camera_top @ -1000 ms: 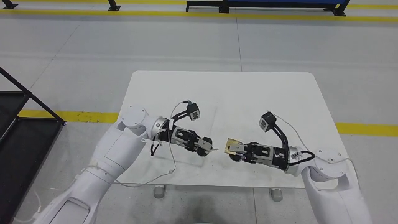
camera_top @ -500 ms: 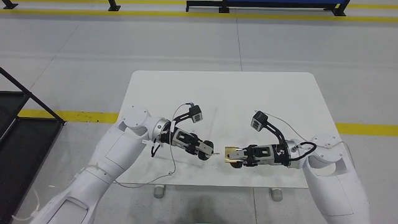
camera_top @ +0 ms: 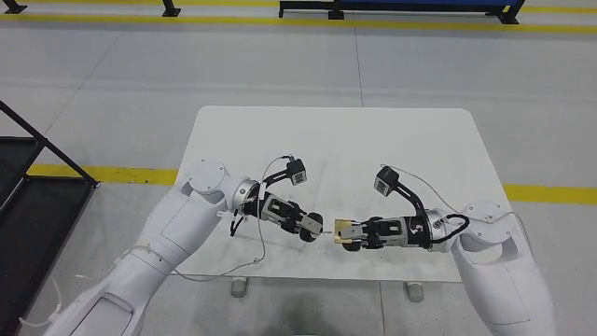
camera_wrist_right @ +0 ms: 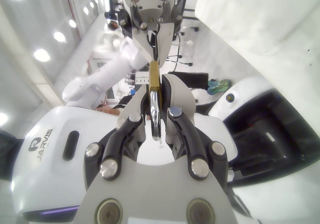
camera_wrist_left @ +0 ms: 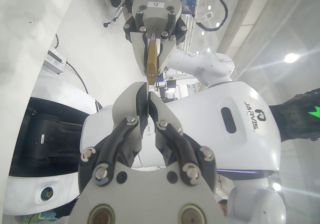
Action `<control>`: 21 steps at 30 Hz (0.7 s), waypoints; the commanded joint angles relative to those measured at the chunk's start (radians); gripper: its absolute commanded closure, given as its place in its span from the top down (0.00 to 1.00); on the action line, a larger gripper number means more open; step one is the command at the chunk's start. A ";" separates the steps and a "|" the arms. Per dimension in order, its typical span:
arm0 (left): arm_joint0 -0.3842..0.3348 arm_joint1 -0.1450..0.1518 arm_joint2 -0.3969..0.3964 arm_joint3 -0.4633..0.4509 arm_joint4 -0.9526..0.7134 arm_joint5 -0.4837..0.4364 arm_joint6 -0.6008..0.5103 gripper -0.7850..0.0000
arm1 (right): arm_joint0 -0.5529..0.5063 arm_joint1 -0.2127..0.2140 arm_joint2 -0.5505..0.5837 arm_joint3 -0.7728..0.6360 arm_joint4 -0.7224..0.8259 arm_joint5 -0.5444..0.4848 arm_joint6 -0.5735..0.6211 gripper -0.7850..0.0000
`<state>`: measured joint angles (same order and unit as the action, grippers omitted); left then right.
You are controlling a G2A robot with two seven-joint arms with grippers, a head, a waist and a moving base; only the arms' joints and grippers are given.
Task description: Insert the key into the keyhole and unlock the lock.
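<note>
Left claw [camera_wrist_left: 148, 103] pinches the key [camera_wrist_left: 148, 92]; right claw [camera_wrist_right: 155, 88] squeezes the lock [camera_wrist_right: 154, 76]. If the key comes in crooked, it may bump the lock and slip loose.

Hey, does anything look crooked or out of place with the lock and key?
Nothing stands out. The right tool grips the brass lock straight, and the left tool pinches the key edge-on, lined up with the lock's facing end. How far the key is in, I cannot tell.
</note>
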<state>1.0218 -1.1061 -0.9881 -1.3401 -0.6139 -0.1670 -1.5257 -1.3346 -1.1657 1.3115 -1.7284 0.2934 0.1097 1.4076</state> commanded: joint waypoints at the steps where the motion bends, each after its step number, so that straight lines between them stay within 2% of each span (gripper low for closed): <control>1: -0.001 0.000 0.001 0.001 0.002 -0.005 0.002 0.00 | 0.000 0.003 -0.002 -0.002 0.000 0.001 0.002 0.00; 21: -0.008 0.003 0.023 -0.004 -0.015 -0.034 -0.010 0.00 | 0.004 0.030 -0.030 0.002 0.023 -0.004 0.010 0.00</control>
<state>1.0148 -1.1037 -0.9661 -1.3444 -0.6274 -0.2001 -1.5359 -1.3308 -1.1364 1.2825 -1.7258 0.3150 0.1059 1.4187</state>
